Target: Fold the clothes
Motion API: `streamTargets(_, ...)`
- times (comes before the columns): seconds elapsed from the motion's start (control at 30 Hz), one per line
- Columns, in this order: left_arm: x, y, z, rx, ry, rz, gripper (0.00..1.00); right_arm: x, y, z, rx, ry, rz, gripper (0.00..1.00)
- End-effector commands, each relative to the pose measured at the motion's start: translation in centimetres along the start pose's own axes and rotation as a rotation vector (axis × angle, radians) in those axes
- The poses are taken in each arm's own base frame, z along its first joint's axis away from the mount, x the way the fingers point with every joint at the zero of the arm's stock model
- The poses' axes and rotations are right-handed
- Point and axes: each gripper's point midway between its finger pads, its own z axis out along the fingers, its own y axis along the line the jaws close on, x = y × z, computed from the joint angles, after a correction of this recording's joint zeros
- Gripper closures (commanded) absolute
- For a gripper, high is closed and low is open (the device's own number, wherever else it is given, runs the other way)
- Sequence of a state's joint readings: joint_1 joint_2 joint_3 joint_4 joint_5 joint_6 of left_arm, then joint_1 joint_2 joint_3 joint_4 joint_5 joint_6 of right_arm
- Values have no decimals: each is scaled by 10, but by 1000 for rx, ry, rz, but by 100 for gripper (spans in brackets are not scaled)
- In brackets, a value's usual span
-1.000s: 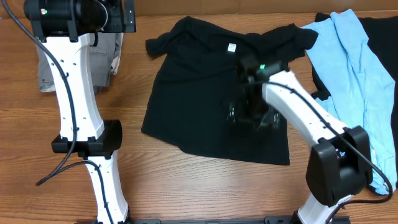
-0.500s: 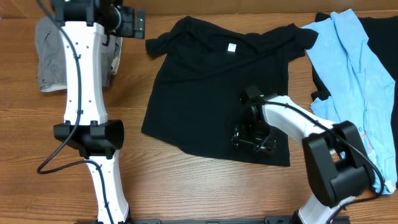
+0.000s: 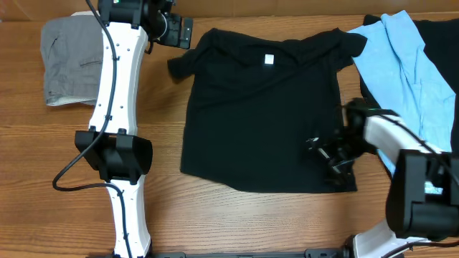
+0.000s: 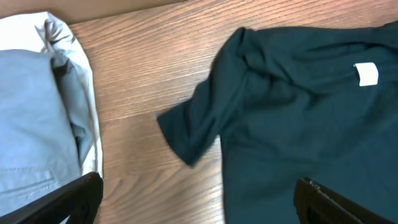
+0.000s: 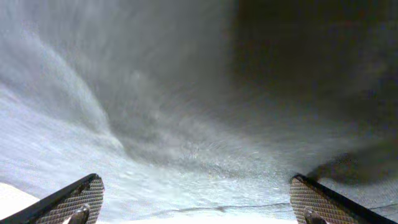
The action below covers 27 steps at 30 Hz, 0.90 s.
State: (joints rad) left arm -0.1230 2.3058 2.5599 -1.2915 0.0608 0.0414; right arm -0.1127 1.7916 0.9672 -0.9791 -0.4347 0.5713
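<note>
quick count from overhead, nothing fancy:

- garments: 4 total
- black ones: 2. black T-shirt mid-frame, second black garment at upper right edge
- light blue tee: 1, right side
- grey trousers: 1, upper left
- white tag: 1, at T-shirt collar
- robot arms: 2. left arm on left of frame, right arm lower right
- wooden table: 1
</note>
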Motion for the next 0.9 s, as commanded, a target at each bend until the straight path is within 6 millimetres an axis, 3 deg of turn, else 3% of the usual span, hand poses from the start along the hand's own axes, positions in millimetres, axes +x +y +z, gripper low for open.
streamTargets(0.0, 10, -6, 20, 17, 36, 33, 0, -33, -41, 0, 52, -60, 17, 0)
streamTargets(0.23, 38, -8, 87, 34, 119, 75, 0, -59, -60, -31, 4, -107, 72, 0)
streamTargets(0.37, 54, -12, 117, 45, 174, 105, 0, -64, -43, -65, -11, -149, -19, 0)
streamTargets(0.5, 73, -27, 145, 64, 235, 143, 1, -62, -11, -116, -41, -259, -126, 0)
streamTargets(0.67, 83, -48, 156, 81, 266, 187, 7, -50, 18, -176, -96, -405, -205, 0)
streamTargets(0.77, 83, -57, 156, 91, 259, 231, 14, -44, 24, -194, -118, -457, -228, 1)
streamTargets(0.87, 86, -58, 160, 91, 267, 256, 21, -38, 24, -199, -120, -473, -250, 5)
